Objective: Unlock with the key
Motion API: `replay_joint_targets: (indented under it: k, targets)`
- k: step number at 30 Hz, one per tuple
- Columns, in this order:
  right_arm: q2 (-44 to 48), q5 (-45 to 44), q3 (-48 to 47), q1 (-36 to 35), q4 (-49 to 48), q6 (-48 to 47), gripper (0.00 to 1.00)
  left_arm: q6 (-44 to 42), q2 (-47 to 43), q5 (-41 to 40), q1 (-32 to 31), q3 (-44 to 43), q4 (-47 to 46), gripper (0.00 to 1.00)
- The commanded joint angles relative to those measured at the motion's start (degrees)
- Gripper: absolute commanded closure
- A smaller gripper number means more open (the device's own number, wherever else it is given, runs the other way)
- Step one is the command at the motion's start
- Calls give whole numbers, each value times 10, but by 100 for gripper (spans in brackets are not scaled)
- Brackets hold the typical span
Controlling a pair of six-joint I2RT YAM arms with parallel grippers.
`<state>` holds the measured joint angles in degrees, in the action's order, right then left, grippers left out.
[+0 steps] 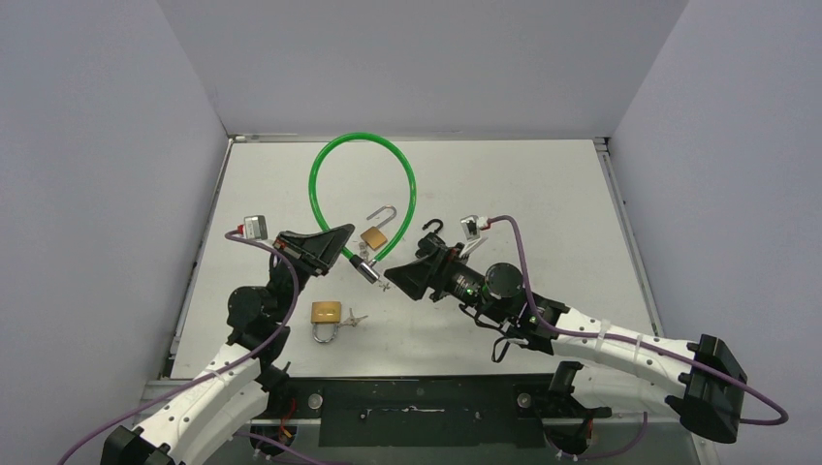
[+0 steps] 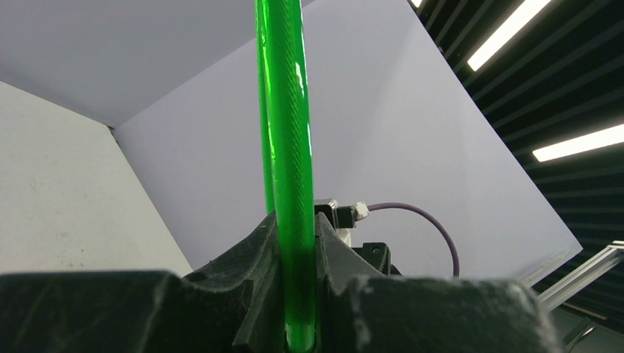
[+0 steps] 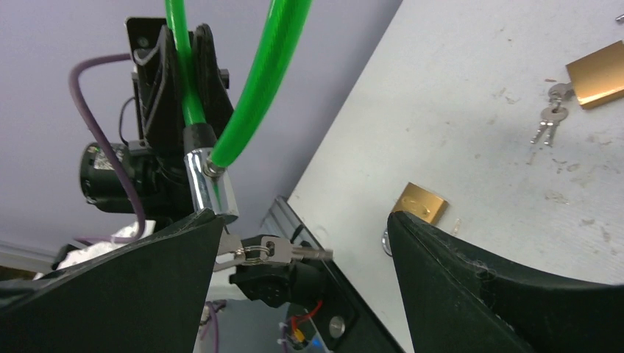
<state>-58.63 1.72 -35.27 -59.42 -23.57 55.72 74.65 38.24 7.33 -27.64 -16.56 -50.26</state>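
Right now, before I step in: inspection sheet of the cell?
Surface: white table, light scuffs.
Job's things: green cable lock looped upward; key ring hangs at its chrome barrel.
Clutter: open brass padlock; second brass padlock with keys beside it.
Grippers: left gripper shut on the green cable; right gripper fingers wide open beside the barrel, holding nothing.
Cables: purple leads looping off both wrists.
Surroundings: plain walls; strip lights overhead.
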Motion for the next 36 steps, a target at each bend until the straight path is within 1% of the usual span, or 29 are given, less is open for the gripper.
replay_joint_targets:
  k: [1, 4, 7, 9, 11, 15, 17, 18, 22, 26, 28, 31, 33, 36]
  targets:
    - [-9, -31, -25, 3, -110, 41, 17, 9, -11, 23, 1, -5, -89, 100]
    - [-22, -34, -37, 5, -120, 37, 19, 12, -13, 26, 1, 0, -93, 100]
    - [-41, -33, -62, 12, -97, 41, 24, 17, -12, 33, 1, 2, -103, 100]
    - [-50, -38, -77, 16, -84, 37, 30, 19, -10, 41, 1, 3, -113, 100]
    - [-57, -50, -89, 21, -74, 26, 42, 20, -12, 45, 1, 4, -113, 100]
    - [-58, -74, -111, 34, -52, -24, 82, 12, -27, 46, 1, 10, -74, 100]
    - [-49, -99, -120, 36, -16, -60, 96, -1, -43, 43, 1, 10, -27, 100]
    - [-42, -111, -121, 36, -7, -81, 100, -10, -51, 41, 1, 7, 9, 100]
    - [-3, -159, -118, 38, 29, -160, 100, -57, -67, 38, 1, -5, 156, 100]
    - [38, -214, -114, 43, 82, -220, 100, -105, -47, 54, 1, -22, 237, 100]
    - [52, -227, -113, 52, 106, -236, 100, -123, -26, 79, 1, -30, 243, 100]
    - [58, -246, -115, 63, 135, -226, 100, -145, 28, 145, 1, -45, 225, 100]
    - [49, -220, -112, 70, 128, -213, 100, -148, 63, 195, 0, -48, 186, 100]
    - [1, -167, -140, 72, 149, -175, 100, -148, 97, 251, -3, -50, 126, 100]
